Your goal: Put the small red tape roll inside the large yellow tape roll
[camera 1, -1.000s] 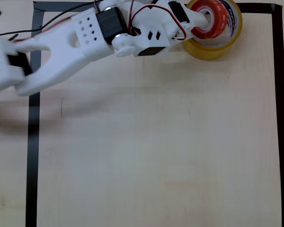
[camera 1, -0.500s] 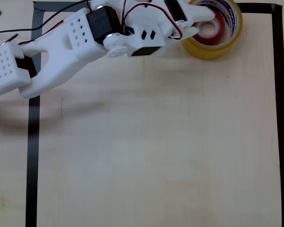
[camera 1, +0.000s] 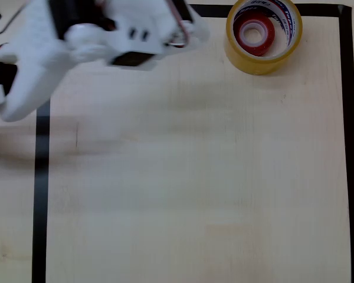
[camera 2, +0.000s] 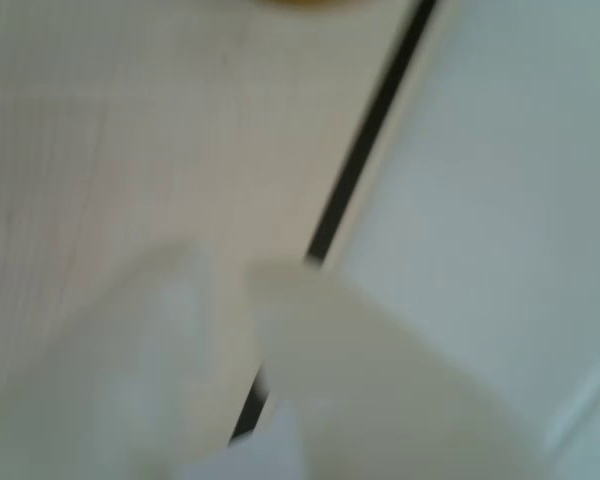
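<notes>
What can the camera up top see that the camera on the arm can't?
The overhead view alone shows the small red tape roll sitting inside the large yellow tape roll, and the white arm off to the left. The wrist view alone shows the blurred end effector up close. Both share the wooden table and the black tape line.

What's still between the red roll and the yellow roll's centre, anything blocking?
Nothing visible. In the overhead view the red roll already lies flat inside the yellow roll, within its printed core. The gripper is off to the left of both, blurred, with bare table between.
</notes>
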Motion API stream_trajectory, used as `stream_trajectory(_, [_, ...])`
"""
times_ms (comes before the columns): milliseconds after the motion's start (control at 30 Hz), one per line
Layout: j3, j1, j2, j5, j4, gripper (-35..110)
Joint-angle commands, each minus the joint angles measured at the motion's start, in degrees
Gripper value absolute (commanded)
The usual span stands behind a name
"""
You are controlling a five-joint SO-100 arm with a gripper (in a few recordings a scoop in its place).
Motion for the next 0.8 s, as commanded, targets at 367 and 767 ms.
stream_trajectory(367, [22.1,10.5,33.8,4.8,5.5,0])
stream_trajectory(767, [120.0,14.3,92.5,5.4,-34.0,0])
